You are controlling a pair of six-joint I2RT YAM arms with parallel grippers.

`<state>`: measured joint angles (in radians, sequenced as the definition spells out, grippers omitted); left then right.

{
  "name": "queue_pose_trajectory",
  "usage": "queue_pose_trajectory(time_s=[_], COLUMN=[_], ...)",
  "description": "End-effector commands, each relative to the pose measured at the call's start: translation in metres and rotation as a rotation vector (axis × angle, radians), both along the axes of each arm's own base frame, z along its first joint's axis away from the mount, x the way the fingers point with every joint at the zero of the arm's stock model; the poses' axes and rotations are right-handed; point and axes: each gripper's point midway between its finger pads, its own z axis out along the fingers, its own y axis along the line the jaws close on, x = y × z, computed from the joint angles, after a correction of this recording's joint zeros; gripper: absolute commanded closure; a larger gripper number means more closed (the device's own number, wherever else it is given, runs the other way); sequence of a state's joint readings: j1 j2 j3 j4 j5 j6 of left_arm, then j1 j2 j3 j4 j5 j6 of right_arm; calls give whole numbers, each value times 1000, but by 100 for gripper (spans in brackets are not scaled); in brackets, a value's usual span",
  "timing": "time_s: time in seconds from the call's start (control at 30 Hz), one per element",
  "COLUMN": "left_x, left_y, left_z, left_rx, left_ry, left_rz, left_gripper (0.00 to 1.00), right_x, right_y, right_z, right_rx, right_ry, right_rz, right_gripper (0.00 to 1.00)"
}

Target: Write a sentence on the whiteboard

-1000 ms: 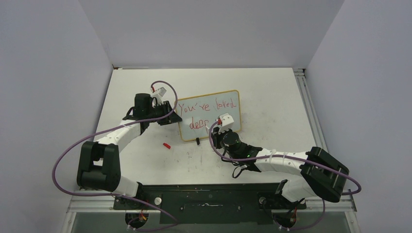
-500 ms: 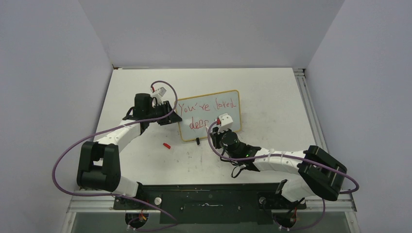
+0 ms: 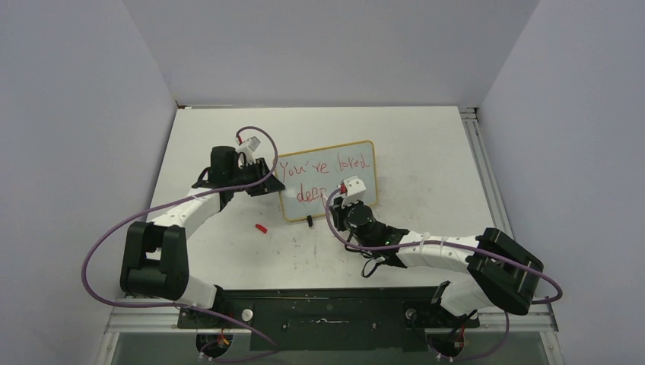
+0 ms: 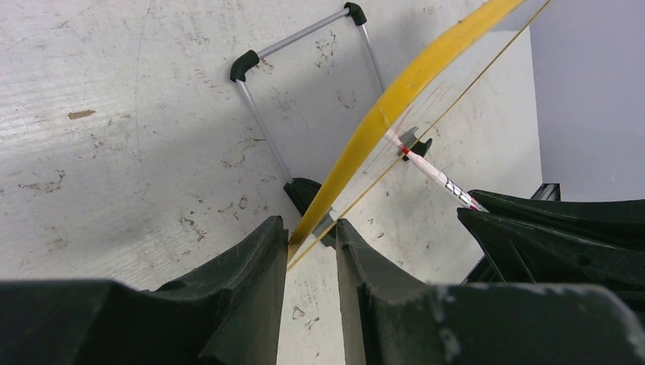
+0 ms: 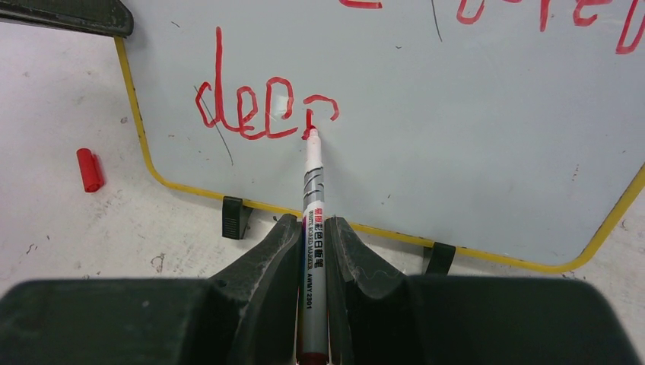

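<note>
While your right gripper (image 5: 312,224) clamps a white marker (image 5: 312,182) between its two black fingers, the marker's red tip touches the whiteboard (image 3: 335,180) at the last stroke of the lower line. The sentence (image 3: 325,166) is in thin red handwriting: the upper line reads "You're loved", and the lower line (image 5: 243,110) shows "dee" and then a partly formed letter.

Your left gripper (image 4: 312,228) is closed on the board's left edge, pinching its yellow-tan frame. The board stands tilted near the middle of the table (image 3: 426,152), resting on small black feet (image 5: 232,217). A thin metal wire stand (image 4: 262,129) props it up from behind.

The tabletop is white and heavily worn, with grey scuffs, specks and small stains across it. A red marker cap (image 3: 262,227) lies on the table, near and to the left of the board, apart from it.

Plain pale grey walls (image 3: 327,46) close in the table on the left, far and right sides. A metal rail (image 3: 479,167) runs along the table's right edge. Purple cables loop from both white arms.
</note>
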<state>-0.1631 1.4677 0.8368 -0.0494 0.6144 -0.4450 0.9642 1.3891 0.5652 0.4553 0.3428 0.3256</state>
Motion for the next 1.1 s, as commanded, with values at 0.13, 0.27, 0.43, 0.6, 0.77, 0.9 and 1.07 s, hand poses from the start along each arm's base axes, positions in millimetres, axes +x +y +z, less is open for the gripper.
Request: queue_pose_trajectory(time_s=[0.13,0.27,0.43,0.6,0.77,0.9,1.07], left_x=[7,7,7,7,7,7,7], left_y=[-9,-9,-9,-9,-9,-8,-8], left_z=[35,35,35,34,35,34,34], left_rx=[-46,-45,-45,-44,-45,-44,-43], left_ry=[-95,-96,-96,-94,-96,-95,-96], left_rz=[-34,-34,-32,-32,-32,-31,-32], left_gripper=[72,72,72,72,72,72,72], right_x=[18,19,16,7,13,21,27], right_y=[-10,-12,-9,-5,-12,-15,-12], right_z=[32,34,41,62,71,68,66], right_rx=[49,50,67,101,100,86,90], right_ry=[-69,-74,-80,-116,-136,-137,-139], right_rz=[-81,-86,-61,-20,-63,-82,-83], right_gripper=[95,95,95,95,95,95,95])
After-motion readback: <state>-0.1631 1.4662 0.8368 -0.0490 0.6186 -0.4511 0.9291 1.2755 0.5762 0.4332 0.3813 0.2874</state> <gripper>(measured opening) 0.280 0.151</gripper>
